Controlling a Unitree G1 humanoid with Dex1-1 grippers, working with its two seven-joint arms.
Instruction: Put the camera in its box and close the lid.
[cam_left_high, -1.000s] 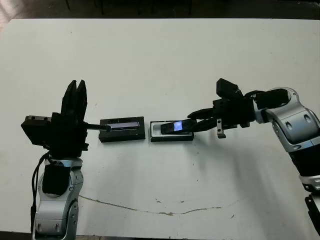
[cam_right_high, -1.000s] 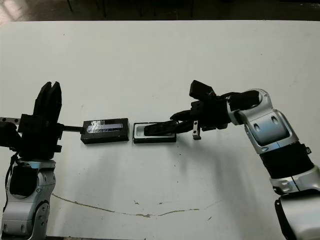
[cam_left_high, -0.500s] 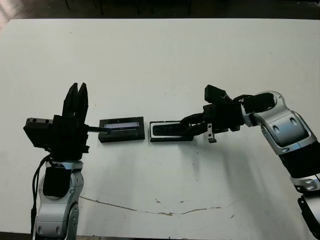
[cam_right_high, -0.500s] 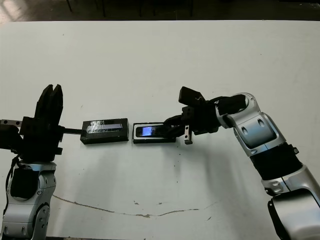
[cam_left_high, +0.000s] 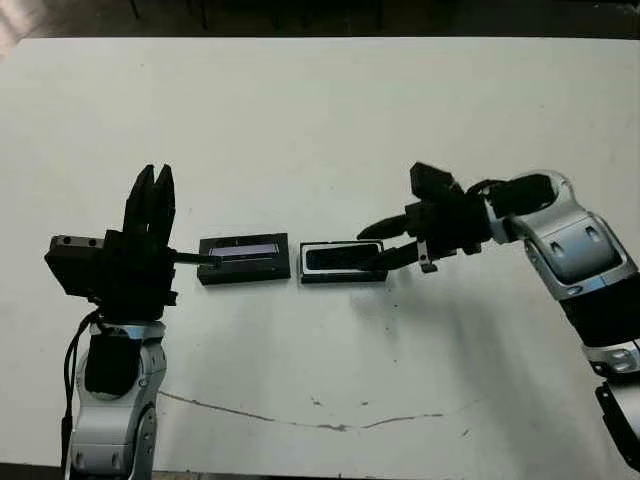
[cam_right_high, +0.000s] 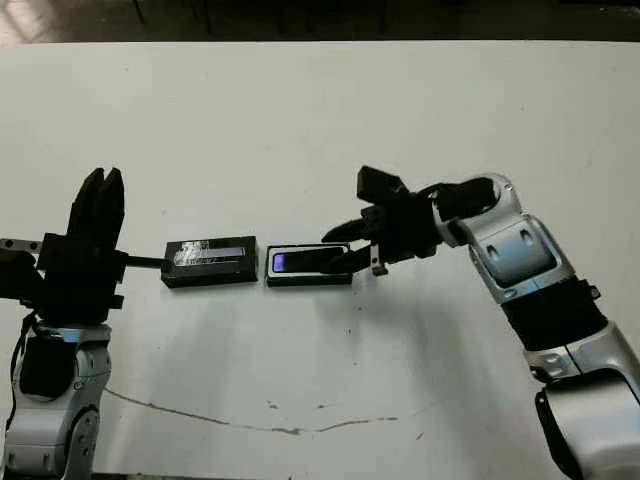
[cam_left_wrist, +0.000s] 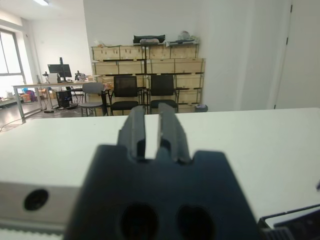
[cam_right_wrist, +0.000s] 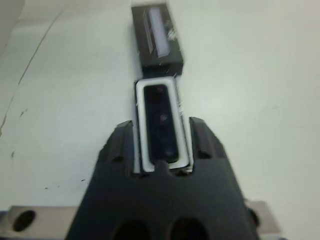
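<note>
camera (cam_right_wrist: 161, 122): lying flat inside the box (cam_left_high: 343, 262)
lid (cam_left_high: 244, 259): just beside the box, on the bench (cam_left_high: 320, 120)
right claw (cam_left_high: 372, 245): open, fingers apart at the box's end
left claw (cam_left_high: 152, 200): fingers close together, holding nothing

Silver-grey shells on both arms, black joints between. Left gripper (cam_left_high: 153, 195) and right gripper (cam_left_high: 372, 244) each with 2 black fingers on blocky black bodies. Black cable along left forearm.

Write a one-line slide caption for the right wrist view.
Camera lying in its white-lined box, open right gripper straddling the box's near end, lid waiting just beyond on the table.
</note>
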